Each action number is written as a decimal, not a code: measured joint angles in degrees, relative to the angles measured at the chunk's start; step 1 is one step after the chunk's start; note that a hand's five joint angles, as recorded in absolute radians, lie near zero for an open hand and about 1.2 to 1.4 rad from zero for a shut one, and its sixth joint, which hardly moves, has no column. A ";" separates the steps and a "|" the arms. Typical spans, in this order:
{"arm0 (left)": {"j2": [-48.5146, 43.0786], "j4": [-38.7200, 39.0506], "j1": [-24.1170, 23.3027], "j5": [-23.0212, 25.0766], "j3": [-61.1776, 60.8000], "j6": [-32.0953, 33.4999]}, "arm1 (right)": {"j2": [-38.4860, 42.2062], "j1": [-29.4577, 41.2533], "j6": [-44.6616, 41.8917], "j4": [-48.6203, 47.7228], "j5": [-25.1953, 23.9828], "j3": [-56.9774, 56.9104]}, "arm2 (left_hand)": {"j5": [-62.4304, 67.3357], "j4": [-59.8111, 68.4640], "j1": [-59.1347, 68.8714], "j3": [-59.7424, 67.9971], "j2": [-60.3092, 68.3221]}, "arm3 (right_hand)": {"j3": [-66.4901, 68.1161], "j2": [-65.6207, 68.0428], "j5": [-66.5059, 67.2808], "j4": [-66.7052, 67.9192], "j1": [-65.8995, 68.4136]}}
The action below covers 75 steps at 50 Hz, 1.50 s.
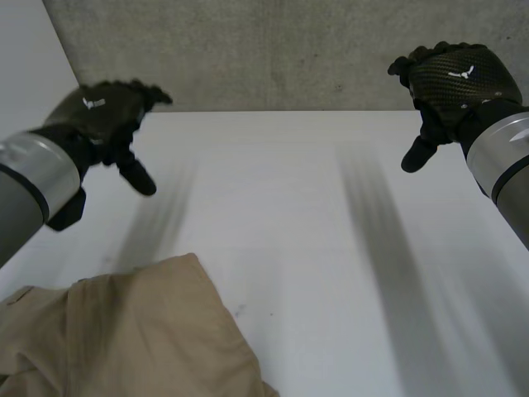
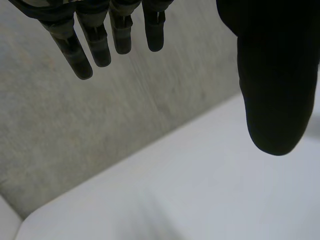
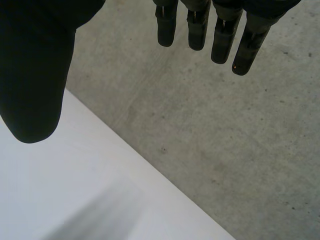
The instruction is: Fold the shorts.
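Hovering over one table (image 1: pixel 331 248), left hand (image 1: pixel 103 116), right hand (image 1: pixel 450 83), both uncurled, holding nothing, one pair of shorts (image 1: pixel 124 339)

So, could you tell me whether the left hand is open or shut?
Open: the left hand hangs above the table, fingers straight and holding nothing, clear of the shorts.

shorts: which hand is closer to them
The left hand, open above the table just beyond the tan shorts at the near left. The right hand, also open, hangs over the far right, well away from them.
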 measured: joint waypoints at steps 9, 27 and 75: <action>-0.37 -4.15 0.43 -2.65 -10.85 19.42 | 1.54 0.01 -5.01 -0.20 0.30 0.97 | 0.00 0.00 0.00 0.00 0.00 | 0.00 0.00 0.00 0.00 0.00; -1.73 -1.55 6.63 -5.74 -24.75 25.95 | 3.39 -0.08 -5.50 -1.00 0.28 0.86 | 47.23 48.24 45.82 47.27 48.98 | 0.00 0.00 0.00 0.00 0.00; -6.29 22.97 -34.03 -11.30 -24.73 24.26 | -0.72 -1.23 -6.00 -2.41 0.08 -0.29 | 14.14 13.24 8.75 13.23 13.08 | 0.00 0.00 0.00 0.00 0.00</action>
